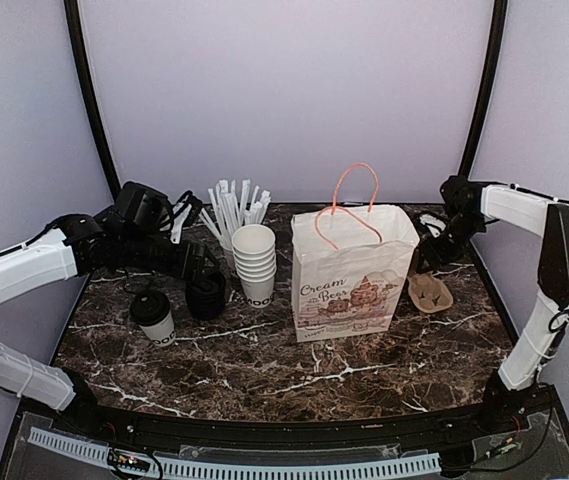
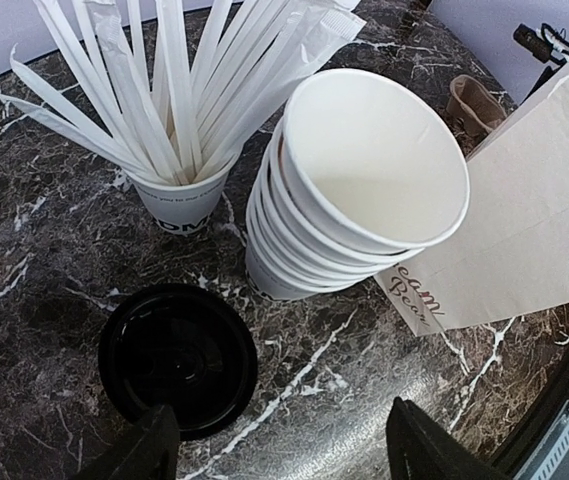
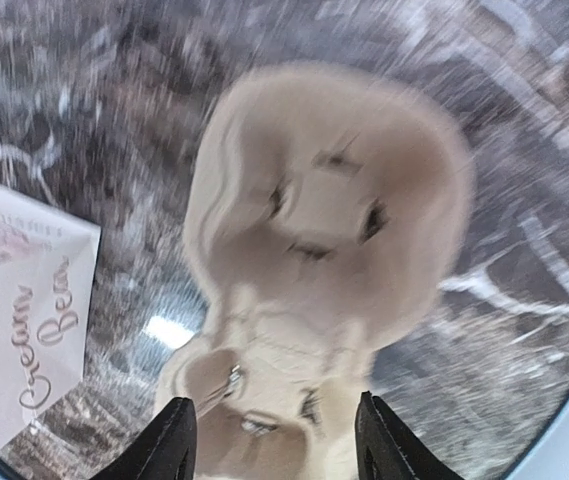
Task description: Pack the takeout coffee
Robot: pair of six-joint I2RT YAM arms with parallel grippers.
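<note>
Below the right wrist, pulp carrier (image 3: pixel 324 220) blurred; both arms' jaws stand apart.

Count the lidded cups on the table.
1: the takeout coffee stands left of the black lids. The bag could hide others.

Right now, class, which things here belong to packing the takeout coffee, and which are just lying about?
Job: white paper cup with black lid; printed white paper bag; likely brown cardboard cup carrier.
Lying about: stack of lidless white cups; cup of white straws; black plastic lids.
</note>
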